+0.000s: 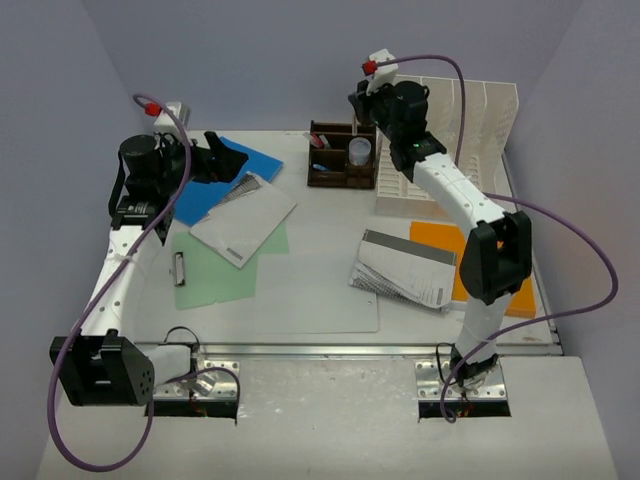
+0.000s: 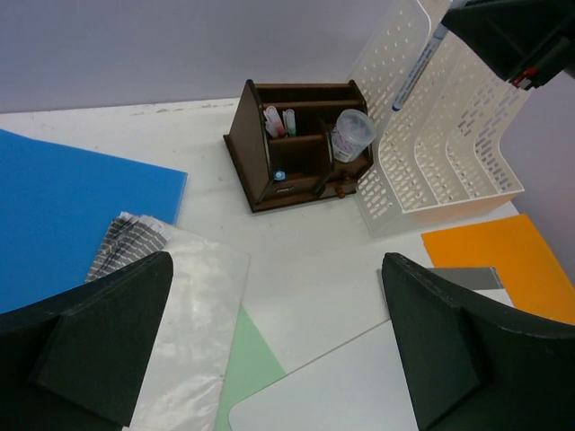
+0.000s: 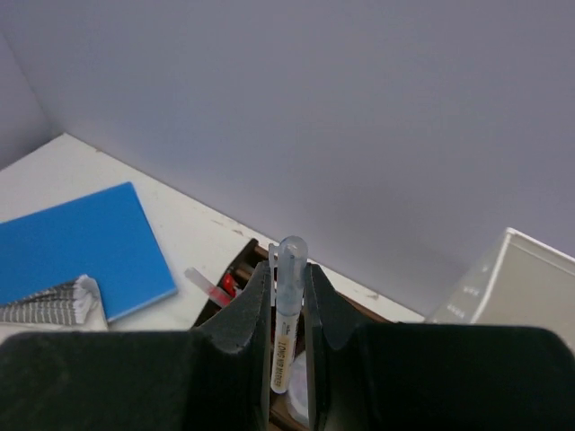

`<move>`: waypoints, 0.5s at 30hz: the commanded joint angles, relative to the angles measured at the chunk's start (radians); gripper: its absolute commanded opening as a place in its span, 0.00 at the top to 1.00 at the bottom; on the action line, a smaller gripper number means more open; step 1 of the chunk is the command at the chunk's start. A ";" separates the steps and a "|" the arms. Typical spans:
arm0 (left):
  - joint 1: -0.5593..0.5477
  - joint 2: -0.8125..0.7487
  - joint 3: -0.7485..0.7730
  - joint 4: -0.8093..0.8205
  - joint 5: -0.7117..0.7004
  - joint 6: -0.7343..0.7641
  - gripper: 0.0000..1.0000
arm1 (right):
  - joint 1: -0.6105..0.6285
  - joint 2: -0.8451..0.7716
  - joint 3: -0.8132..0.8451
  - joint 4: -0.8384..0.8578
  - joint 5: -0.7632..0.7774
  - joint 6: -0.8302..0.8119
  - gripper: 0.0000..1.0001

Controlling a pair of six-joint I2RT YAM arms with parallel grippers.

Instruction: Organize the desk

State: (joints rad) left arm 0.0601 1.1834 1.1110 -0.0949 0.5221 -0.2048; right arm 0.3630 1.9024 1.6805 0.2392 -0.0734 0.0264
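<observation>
White desk [image 1: 330, 215], pen [image 3: 286, 314] near-upright in right jaws

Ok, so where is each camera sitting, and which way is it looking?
Top: above and behind, looking down at the desk; left arm, right arm show.
Left wrist: low, facing the pen holder and file rack; open fingers show.
Right wrist: high, facing the back wall; fingers pinch a pen.
All share the blue folder.

One pen organizer [image 1: 342, 160], one file rack [image 1: 455, 150], two printed booklets [image 1: 243, 220] [image 1: 405, 270]
</observation>
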 commanded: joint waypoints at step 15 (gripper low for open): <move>0.004 0.068 -0.016 0.131 -0.071 -0.006 0.00 | 0.022 0.257 0.014 0.447 0.004 0.000 1.00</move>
State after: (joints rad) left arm 0.0601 1.2541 1.1095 -0.0510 0.4672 -0.2196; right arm 0.3878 2.1367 1.6764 0.5391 -0.0936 0.0568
